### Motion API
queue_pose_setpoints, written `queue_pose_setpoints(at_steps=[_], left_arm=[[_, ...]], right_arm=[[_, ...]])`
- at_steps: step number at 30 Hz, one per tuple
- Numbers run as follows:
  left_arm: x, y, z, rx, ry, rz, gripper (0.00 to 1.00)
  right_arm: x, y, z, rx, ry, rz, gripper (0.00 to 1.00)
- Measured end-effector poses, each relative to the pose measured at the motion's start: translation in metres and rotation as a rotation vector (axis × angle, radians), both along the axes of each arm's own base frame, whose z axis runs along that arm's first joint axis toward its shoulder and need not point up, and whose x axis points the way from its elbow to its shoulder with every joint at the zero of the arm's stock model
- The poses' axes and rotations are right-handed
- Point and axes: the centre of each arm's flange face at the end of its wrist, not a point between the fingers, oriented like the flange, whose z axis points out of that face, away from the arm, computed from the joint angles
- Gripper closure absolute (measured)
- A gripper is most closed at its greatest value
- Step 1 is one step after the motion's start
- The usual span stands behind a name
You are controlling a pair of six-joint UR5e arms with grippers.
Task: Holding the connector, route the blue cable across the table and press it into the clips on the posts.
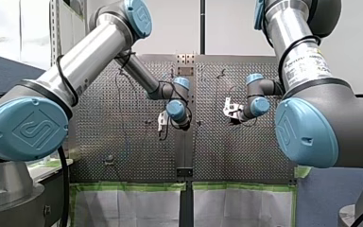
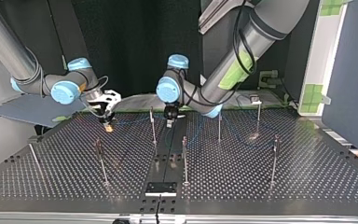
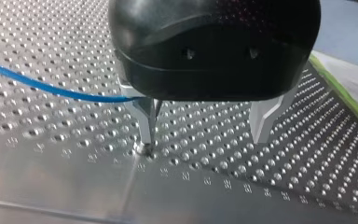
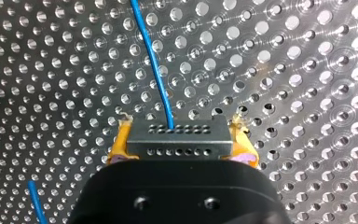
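Okay, right wrist view: right gripper (image 4: 182, 148) is closed on the connector (image 4: 175, 136), a grey block with rows of small holes. Yellow pads (image 4: 121, 140) are tight against both its ends. Blue cable (image 4: 154, 65) leaves the block's far face and runs straight ahead over the table (image 4: 284, 70). Another short bit of blue shows beside the gripper body.

Left wrist view: left gripper (image 3: 205, 135) is wide open with nothing between its metal fingers (image 3: 265, 122). Cable comes in from the side, above the table, and meets the outer side of one finger. Can't tell if it touches or passes behind. That fingertip sits well above the table surface.

Top view: right gripper is at far left, pads well above the table. Left gripper is far, near the middle, just right of one of the posts (image 2: 153, 126). Posts are upright, spread left to right, near and far. Cable shows faintly along the far side between the two grippers and continues right among the posts.

Front view: both grippers hang over the table either side of the centre seam, left one left of it, right one right of it, apart. They are too small here to read the fingers.
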Motion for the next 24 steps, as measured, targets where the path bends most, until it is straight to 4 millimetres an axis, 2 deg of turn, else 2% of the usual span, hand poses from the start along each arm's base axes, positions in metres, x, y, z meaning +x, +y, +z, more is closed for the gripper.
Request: queue_pose_setpoints(at_steps=[6,16,24], left_arm=[[-0.017,-0.002,0.016,-0.019,-0.029,-0.037,0.0],[-0.062,-0.007,0.035,0.011,-0.012,-0.085,0.0],[-0.101,-0.025,0.031,-0.016,-0.011,-0.094,0.0]], right_arm=[[0.0,0.0,0.0,0.0,-0.001,0.0,1.0],[-0.004,-0.002,0.0,0.004,-0.004,-0.004,1.0],[-0.01,-0.004,-0.001,0.01,0.001,-0.011,1.0]])
